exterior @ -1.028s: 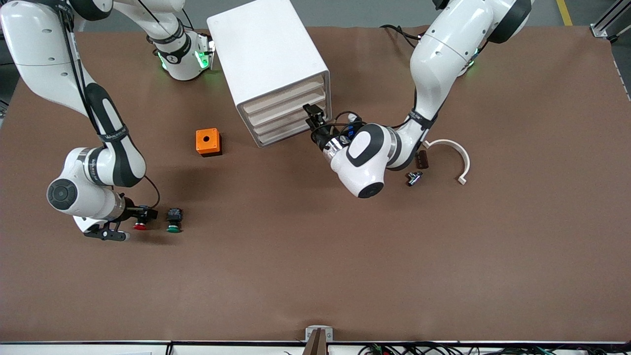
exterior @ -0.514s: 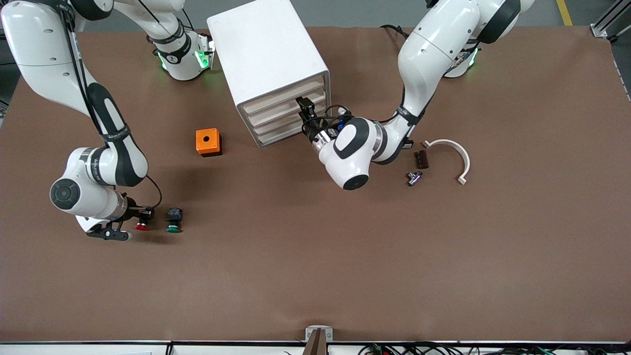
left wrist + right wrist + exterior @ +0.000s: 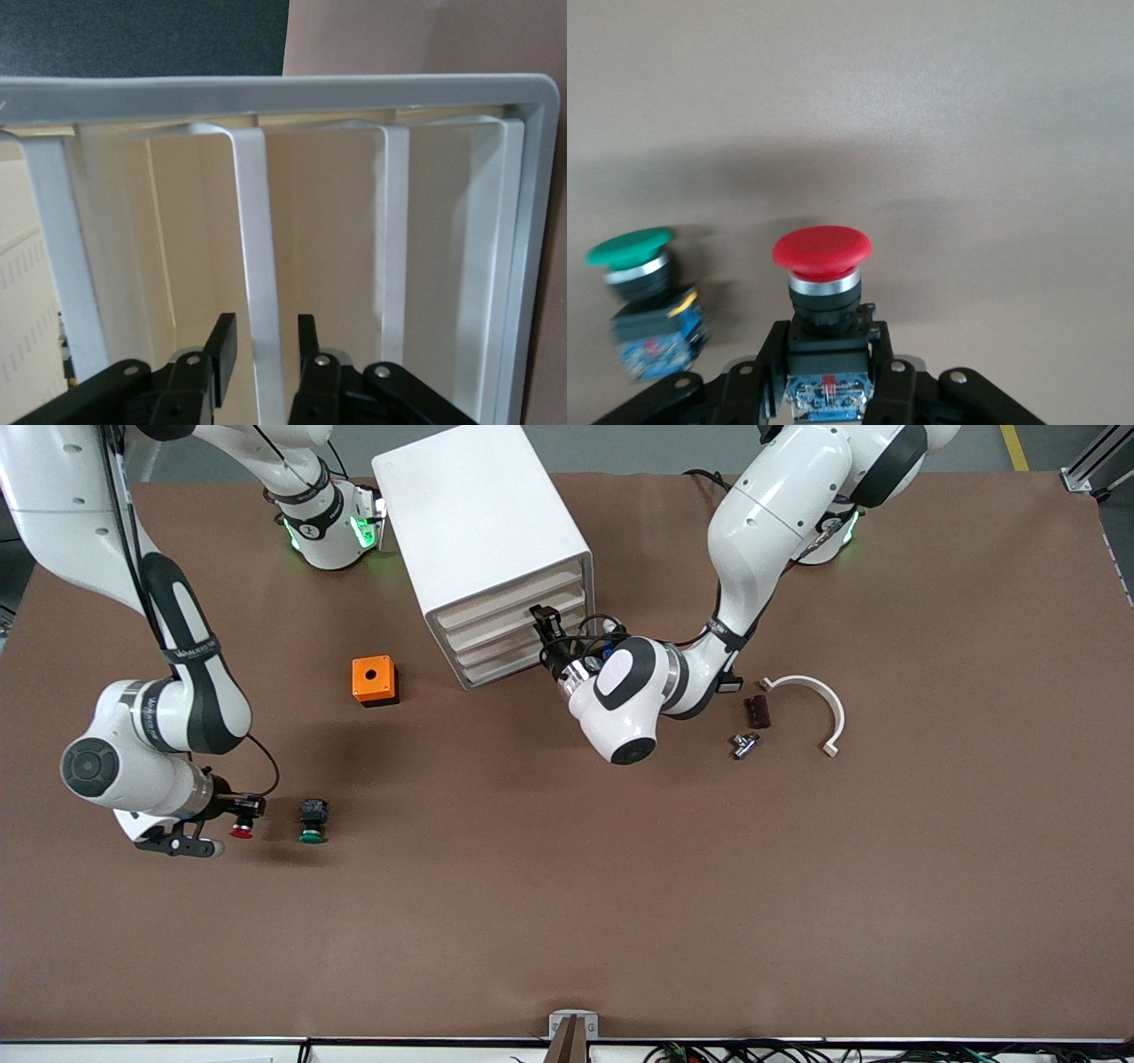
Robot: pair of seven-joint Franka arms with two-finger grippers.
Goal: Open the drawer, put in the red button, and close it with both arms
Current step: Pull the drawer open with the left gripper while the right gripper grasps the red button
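My right gripper (image 3: 250, 809) is shut on the red button (image 3: 240, 831), gripping its black-and-blue body just over the table near the right arm's end. In the right wrist view the red cap (image 3: 822, 252) points away from the gripper (image 3: 828, 343). The green-capped button (image 3: 312, 821) lies beside it and also shows in the right wrist view (image 3: 631, 252). My left gripper (image 3: 545, 622) is open at the front of the white drawer cabinet (image 3: 478, 522). In the left wrist view its fingers (image 3: 223, 341) straddle a white drawer handle strip (image 3: 252, 221) without touching it. All drawers look shut.
An orange box (image 3: 374, 679) with a round hole sits beside the cabinet, toward the right arm's end. Near the left arm's elbow lie a white curved piece (image 3: 819, 700), a small brown block (image 3: 756, 710) and a small metal part (image 3: 744, 744).
My right gripper has closed on the red button and lifted it a little. My left gripper has slid along the drawer fronts toward the cabinet's middle.
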